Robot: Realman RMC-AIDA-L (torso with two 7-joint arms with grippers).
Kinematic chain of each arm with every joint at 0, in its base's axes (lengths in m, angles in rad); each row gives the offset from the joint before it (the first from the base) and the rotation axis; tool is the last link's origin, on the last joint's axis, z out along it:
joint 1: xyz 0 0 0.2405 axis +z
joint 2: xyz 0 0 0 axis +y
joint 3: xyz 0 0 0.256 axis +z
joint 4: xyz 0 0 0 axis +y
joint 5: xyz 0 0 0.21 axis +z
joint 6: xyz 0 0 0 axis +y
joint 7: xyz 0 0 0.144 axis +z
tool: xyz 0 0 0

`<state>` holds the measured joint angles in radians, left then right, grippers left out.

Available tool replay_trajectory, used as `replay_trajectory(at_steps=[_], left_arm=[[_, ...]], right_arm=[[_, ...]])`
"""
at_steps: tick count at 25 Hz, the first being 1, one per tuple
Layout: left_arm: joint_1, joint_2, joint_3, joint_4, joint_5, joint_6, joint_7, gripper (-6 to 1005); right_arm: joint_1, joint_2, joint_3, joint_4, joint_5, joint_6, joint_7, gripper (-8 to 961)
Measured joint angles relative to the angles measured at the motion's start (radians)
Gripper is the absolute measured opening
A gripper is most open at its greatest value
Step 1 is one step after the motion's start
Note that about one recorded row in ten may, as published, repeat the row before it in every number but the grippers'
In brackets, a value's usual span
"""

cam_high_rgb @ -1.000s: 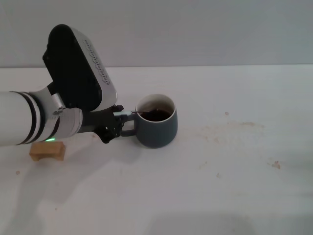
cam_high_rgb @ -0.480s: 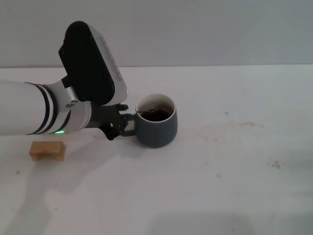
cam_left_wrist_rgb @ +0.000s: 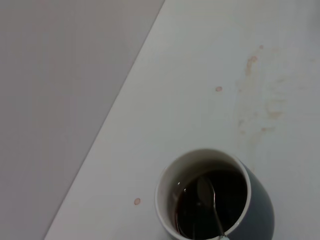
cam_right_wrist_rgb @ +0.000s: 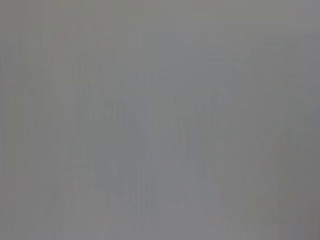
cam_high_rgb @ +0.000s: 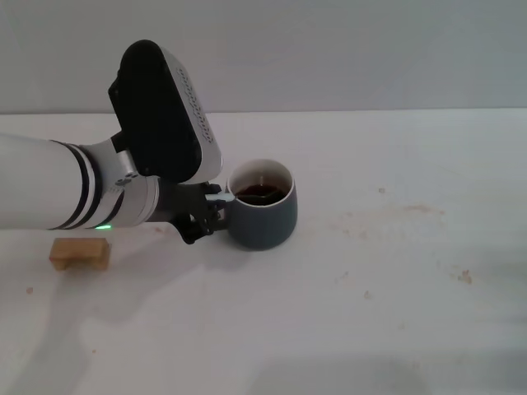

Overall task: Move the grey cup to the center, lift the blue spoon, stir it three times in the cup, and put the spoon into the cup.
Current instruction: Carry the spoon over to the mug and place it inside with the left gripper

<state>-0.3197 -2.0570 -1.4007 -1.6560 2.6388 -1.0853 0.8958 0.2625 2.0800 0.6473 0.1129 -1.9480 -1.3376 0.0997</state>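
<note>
The left pincer (cam_high_rgb: pixel 210 216) sits low at the left side of the rounded dark slate-grey ceramic cup (cam_high_rgb: pixel 263 216), right against its handle; it is clenched. The cup stands upright on the white counter (cam_high_rgb: pixel 370 329), a little left of the middle, dark brown liquid inside its white wall. The small spoon with the pale blue handle (cam_left_wrist_rgb: pixel 210 202) has its grey metal bowl sunk in that liquid, neck leaning toward the rim nearest the pincer. A small tan wooden block (cam_high_rgb: pixel 79 253) lies on the counter well to the left, beneath the arm. The right pincer is out of view.
</note>
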Motion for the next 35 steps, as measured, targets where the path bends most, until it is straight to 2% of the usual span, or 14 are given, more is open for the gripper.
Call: replay_trajectory(at_steps=[11,26,35], left_arm=[[0.041,0.000,-0.010,-0.052,0.037,-0.024,-0.002,137],[-0.029,-0.002,-0.017,-0.003,0.037,-0.014,0.000,137],[-0.009,-0.002,0.008,-0.044,0.036,-0.041,0.000,137]], right_arm=[[0.004,0.001,0.000,0.005,0.000,0.000,0.000,-1],[0.009,0.003,0.000,0.007,0.000,0.008,0.000,-1],[0.009,0.003,0.000,0.007,0.000,0.013,0.000,-1]])
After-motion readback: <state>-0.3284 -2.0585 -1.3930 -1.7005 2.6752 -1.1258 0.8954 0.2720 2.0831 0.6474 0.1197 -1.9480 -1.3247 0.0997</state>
